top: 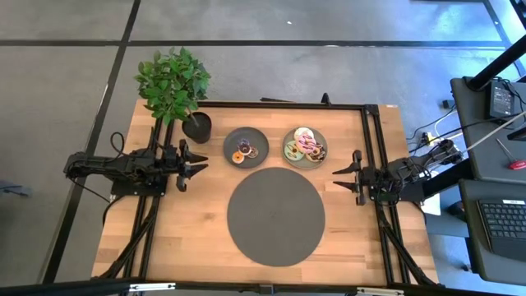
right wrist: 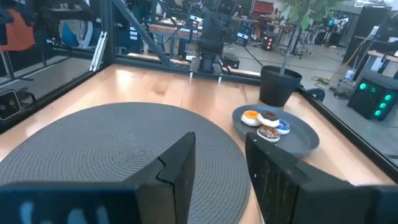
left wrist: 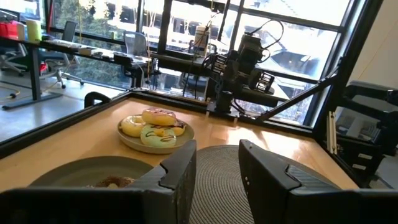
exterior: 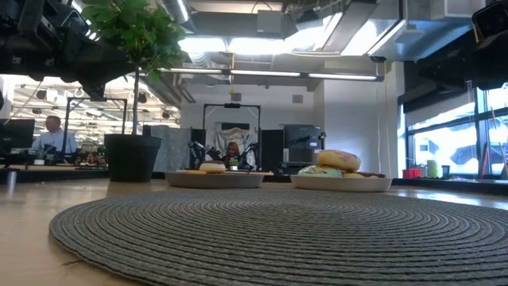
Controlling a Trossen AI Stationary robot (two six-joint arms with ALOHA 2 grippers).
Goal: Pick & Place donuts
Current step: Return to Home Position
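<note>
Left gripper (top: pixel 203 164) and right gripper (top: pixel 335 178) hover at the table's (top: pixel 164 238) left and right sides, fingers parted, holding nothing. A dark round mat (top: pixel 275 215) lies nearest. Beyond it, a dark grey plate (top: pixel 246 135) holds small donuts (top: pixel 246 151); just right of it, a light grey plate (exterior: pixel 341 183) carries larger donuts (top: pixel 306 147), one pink-iced on top. A potted plant (top: pixel 174 82) stands far left.

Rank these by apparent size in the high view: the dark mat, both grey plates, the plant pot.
1. dark mat
2. dark grey plate and light grey plate, which look about alike
3. plant pot
</note>
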